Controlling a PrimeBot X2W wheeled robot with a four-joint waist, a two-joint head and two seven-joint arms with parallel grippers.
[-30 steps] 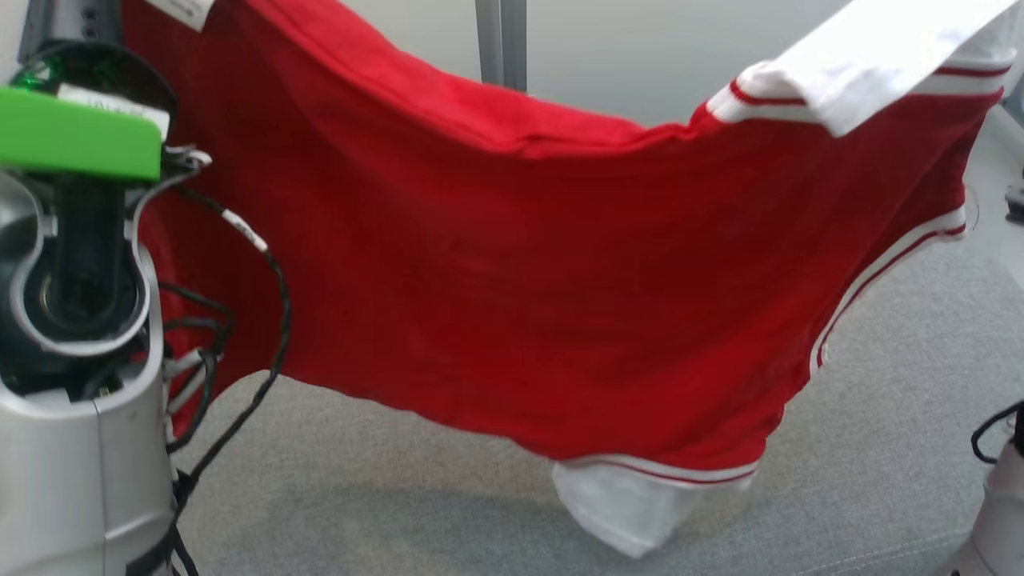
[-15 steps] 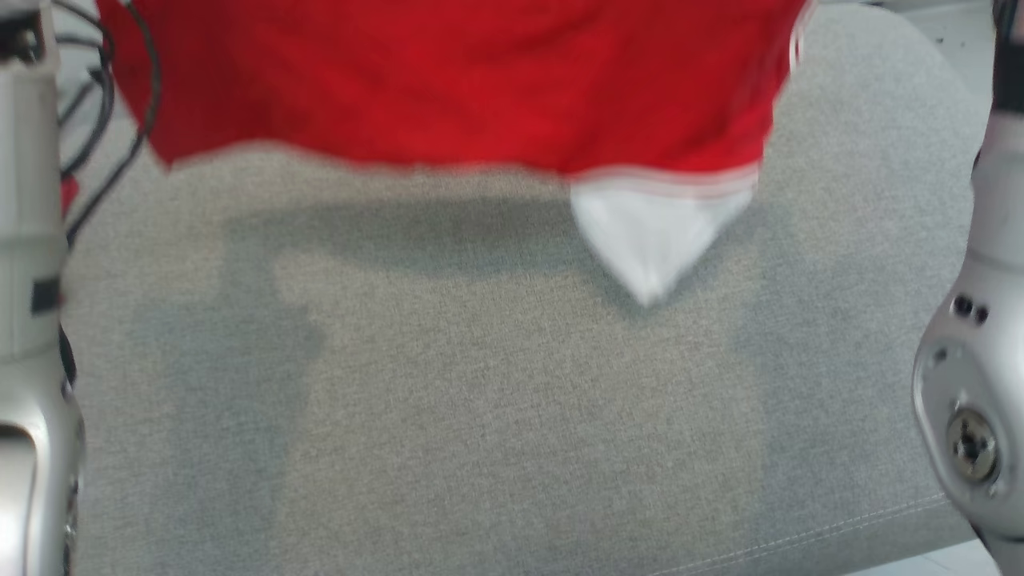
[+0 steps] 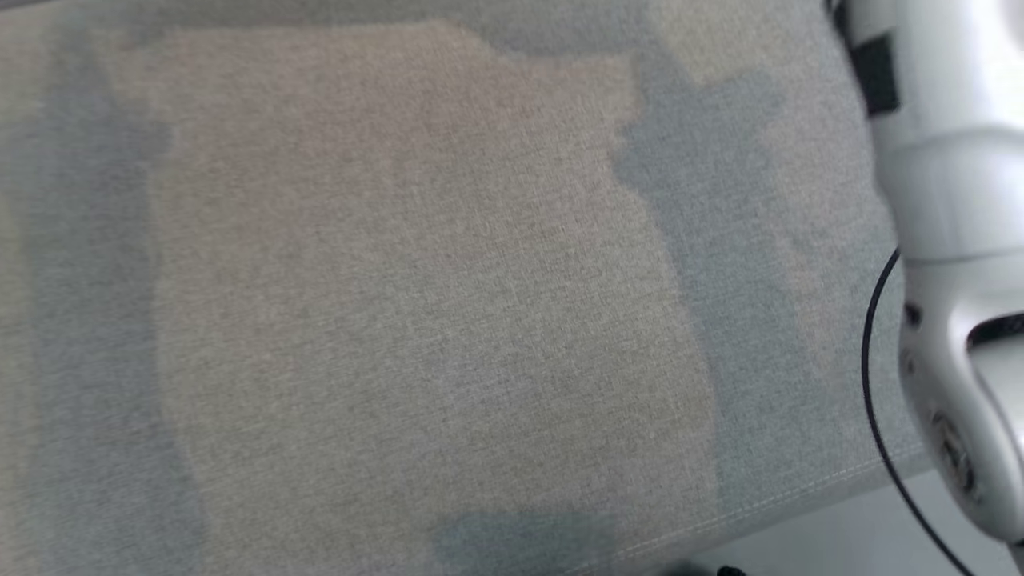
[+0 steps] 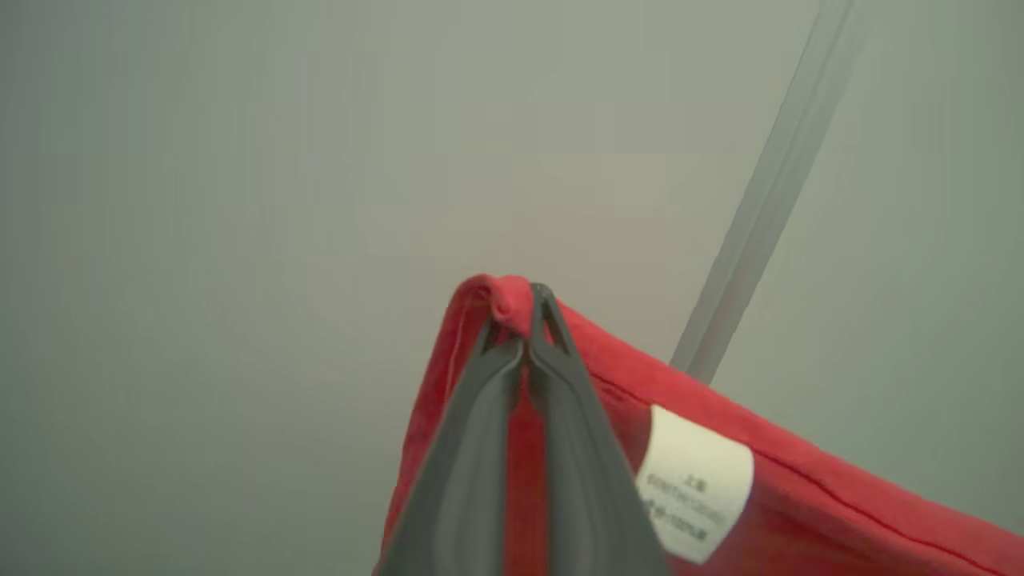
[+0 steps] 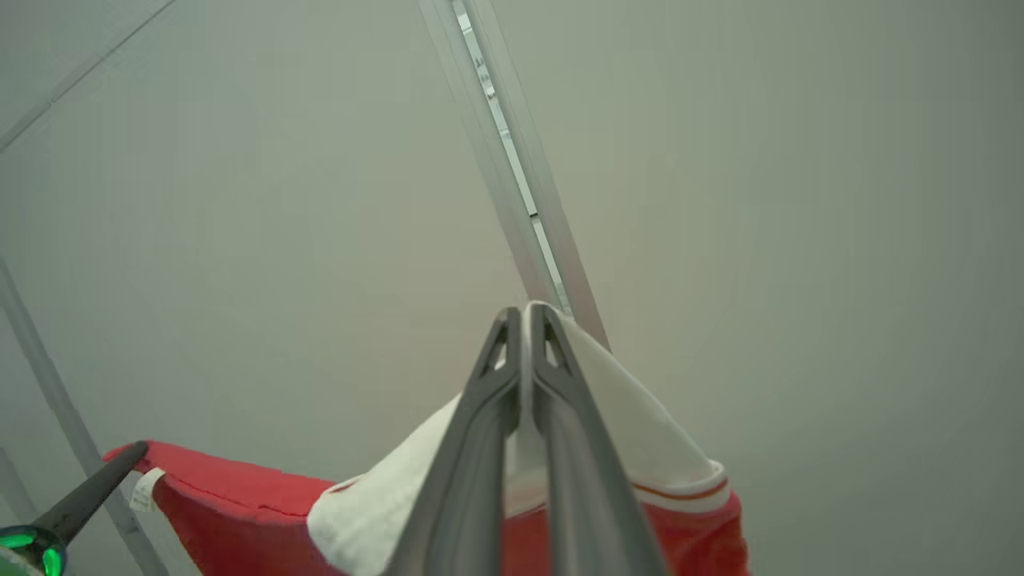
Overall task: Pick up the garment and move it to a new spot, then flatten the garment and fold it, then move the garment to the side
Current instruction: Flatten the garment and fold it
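- Up in the air, off the grey worktop (image 3: 400,280), the left hand (image 4: 528,300) clenches a red corner of the garment (image 4: 800,496).
- Beside it, the right hand (image 5: 524,312) pinches the white part (so the cloth hangs spread, I think).

The garment (image 4: 800,496) was soft, matt red knitted cloth, with a white cloth sleeve (image 5: 632,424) and a smooth white label (image 4: 694,484). The left gripper (image 4: 528,310) and right gripper (image 5: 524,316) looked like matt dark grey plastic. The work surface (image 3: 400,280) was rough grey woven fabric. The right forearm (image 3: 944,184) had a glossy silver shell.
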